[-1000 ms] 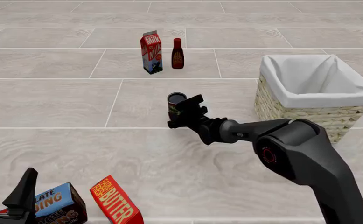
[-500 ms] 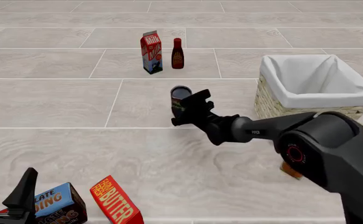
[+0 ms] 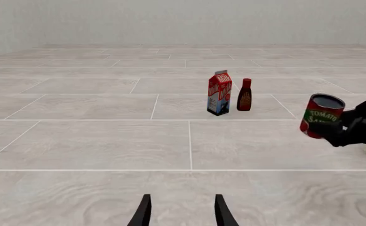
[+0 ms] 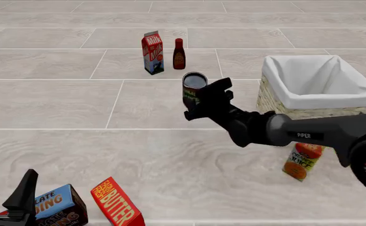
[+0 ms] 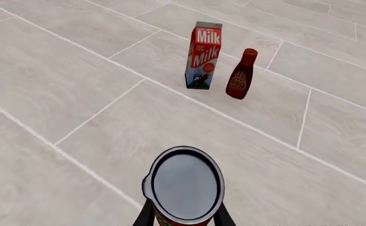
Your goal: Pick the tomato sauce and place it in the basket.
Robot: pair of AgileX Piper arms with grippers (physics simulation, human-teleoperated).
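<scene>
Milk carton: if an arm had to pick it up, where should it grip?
Grip the milk carton across its flat side panels, mid-height, approaching from the arms' side. It stands upright, its gabled top gives poor purchase, and the bottle stands close on one side.

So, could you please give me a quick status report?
Right hand shut on tomato sauce, lifted. Left hand open, idle. Basket to the right, path clear.

Light was even and bright — no glare, no blur. Only faint, soft shadows lay under the milk carton (image 4: 153, 52) — edges stayed sharp.
</scene>
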